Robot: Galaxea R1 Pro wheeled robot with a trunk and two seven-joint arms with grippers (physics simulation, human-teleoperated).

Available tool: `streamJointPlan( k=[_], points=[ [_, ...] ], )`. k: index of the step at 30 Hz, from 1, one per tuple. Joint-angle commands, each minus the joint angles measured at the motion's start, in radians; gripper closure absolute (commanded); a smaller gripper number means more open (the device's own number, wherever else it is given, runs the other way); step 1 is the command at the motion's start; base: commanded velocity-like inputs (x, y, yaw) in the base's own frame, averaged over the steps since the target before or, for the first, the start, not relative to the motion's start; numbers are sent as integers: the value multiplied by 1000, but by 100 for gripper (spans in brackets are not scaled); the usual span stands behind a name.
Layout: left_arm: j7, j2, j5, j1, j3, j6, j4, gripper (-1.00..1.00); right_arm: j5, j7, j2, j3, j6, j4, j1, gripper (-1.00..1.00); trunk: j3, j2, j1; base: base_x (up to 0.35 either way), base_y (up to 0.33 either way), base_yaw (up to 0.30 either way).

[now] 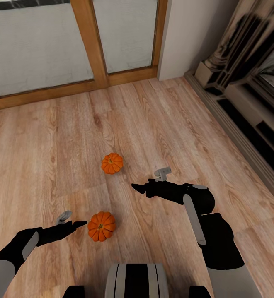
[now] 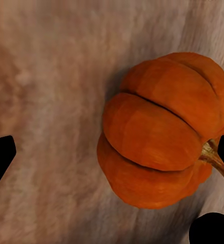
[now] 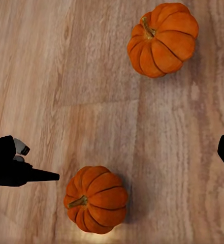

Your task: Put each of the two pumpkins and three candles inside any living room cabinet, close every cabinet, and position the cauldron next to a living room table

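Near pumpkin (image 1: 101, 226) sits upright on the floor (image 1: 49, 145), stem up; left gripper (image 1: 82, 224), jaws spread, at its 9 o'clock. Far pumpkin (image 1: 112, 163) at 12; right gripper (image 1: 137, 188) jaws spread.

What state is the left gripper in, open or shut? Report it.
Open. The left gripper has its fingertips spread wide at the wrist view's edges, with the near pumpkin lying ungrasped on the floor.

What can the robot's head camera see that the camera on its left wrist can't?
Head view alone: a second small orange ribbed pumpkin farther out on the floor, the right gripper hanging open above the boards, the wood-framed glass door, and the dark fireplace surround.

Left wrist view alone: a close look at the near pumpkin's brownish stem.

Both: the near orange ribbed pumpkin, the left gripper open beside it, and the pale wooden plank floor.
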Motion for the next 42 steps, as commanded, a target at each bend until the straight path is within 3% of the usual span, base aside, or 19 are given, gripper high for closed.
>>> streamJointPlan(
  k=[1,7,13,20,28,42],
  points=[
    [-2,0,4,0,2,7,0,-100,-7,-3,1,-1,7,-1,0,-100,-1,0,0,0,0,0],
    [-2,0,5,0,2,7,-2,-100,-6,-4,1,0,7,-1,0,-100,-20,-1,2,0,0,0],
    [-11,1,6,0,-3,7,-4,-100,-6,-4,3,1,7,-1,0,-100,-20,-1,2,0,0,0],
    [-118,16,2,0,-30,5,-7,-100,-6,-7,5,7,4,-1,3,-100,-20,-1,2,0,0,0],
    [-156,31,1,0,-36,-27,-7,-100,-6,-8,6,10,4,-1,6,-100,-20,-1,2,0,0,0],
    [-188,60,3,0,-36,-31,-4,-100,-6,-8,6,12,4,-1,7,-100,-74,-5,8,0,0,0]
  ],
)
